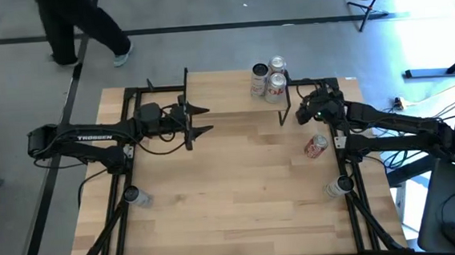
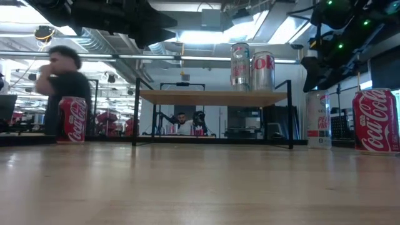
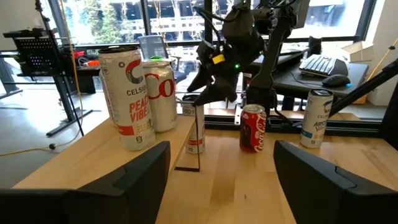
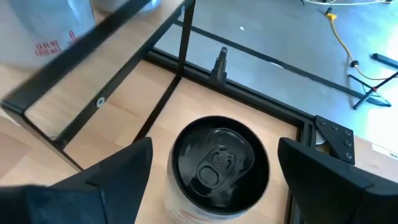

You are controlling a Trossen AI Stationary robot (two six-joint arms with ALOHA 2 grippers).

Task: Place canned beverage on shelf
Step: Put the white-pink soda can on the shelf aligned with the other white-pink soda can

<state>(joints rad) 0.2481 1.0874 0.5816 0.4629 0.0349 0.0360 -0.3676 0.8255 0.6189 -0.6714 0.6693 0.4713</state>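
The right tool [image 4: 211,180] hangs open over a black-topped can [image 4: 217,165] beside the shelf [image 2: 212,97] (three cans [image 2: 251,70] on it); the left tool [image 1: 203,121] waits open above the table [image 1: 232,199].

person [image 1: 76,25] walking, keyboard [image 3: 318,63], perhaps mouse [image 3: 336,79]
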